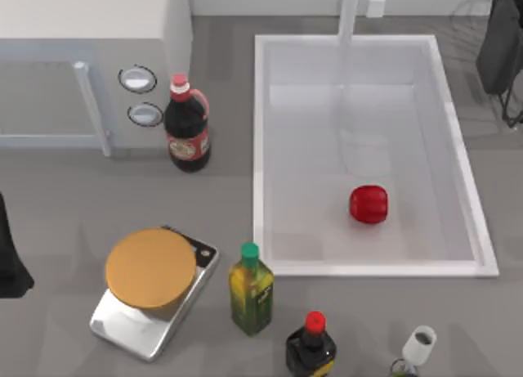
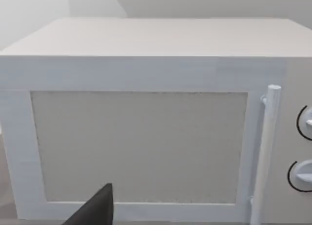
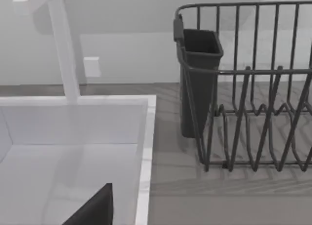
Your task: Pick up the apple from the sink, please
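The apple (image 1: 368, 204), small, glossy and bright red, lies on the pale bottom of the sink (image 1: 263, 148), toward its front right part. The sink is a large white basin with a raised rim, and its corner (image 3: 146, 137) appears in the right wrist view. My left gripper (image 1: 10, 258) is parked at the table's left edge, far from the apple, and a dark part of it (image 2: 95, 210) faces the microwave. My right gripper (image 1: 502, 46) hangs at the back right, beyond the sink's rim, with a dark part of it (image 3: 95, 208) over the sink's corner.
A white microwave (image 1: 82, 58) stands at the back left, with a cola bottle (image 1: 188, 127) beside it. A kitchen scale (image 1: 154, 291), an oil bottle (image 1: 251, 289), a red-capped dark bottle (image 1: 311, 344) and a white-topped bottle (image 1: 417, 348) line the front. A faucet (image 1: 350, 17) and a wire dish rack (image 3: 243, 88) stand at the back.
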You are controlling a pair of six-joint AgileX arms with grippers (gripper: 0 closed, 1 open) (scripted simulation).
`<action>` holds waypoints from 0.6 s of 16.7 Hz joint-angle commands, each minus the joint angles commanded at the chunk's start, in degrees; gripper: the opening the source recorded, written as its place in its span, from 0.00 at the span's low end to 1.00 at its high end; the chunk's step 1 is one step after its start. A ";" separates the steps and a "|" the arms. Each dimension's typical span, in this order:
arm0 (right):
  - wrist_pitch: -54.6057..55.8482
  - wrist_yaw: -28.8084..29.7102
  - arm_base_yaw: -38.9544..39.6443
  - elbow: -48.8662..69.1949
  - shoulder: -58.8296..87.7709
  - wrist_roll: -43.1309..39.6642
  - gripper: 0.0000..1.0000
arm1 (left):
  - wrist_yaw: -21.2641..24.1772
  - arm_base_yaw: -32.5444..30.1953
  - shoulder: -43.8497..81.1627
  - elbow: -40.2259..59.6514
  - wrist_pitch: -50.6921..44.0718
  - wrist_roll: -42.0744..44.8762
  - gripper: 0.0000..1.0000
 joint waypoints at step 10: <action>-25.48 0.07 8.70 41.43 49.34 9.18 1.00 | 0.00 0.00 0.00 0.00 0.00 0.00 1.00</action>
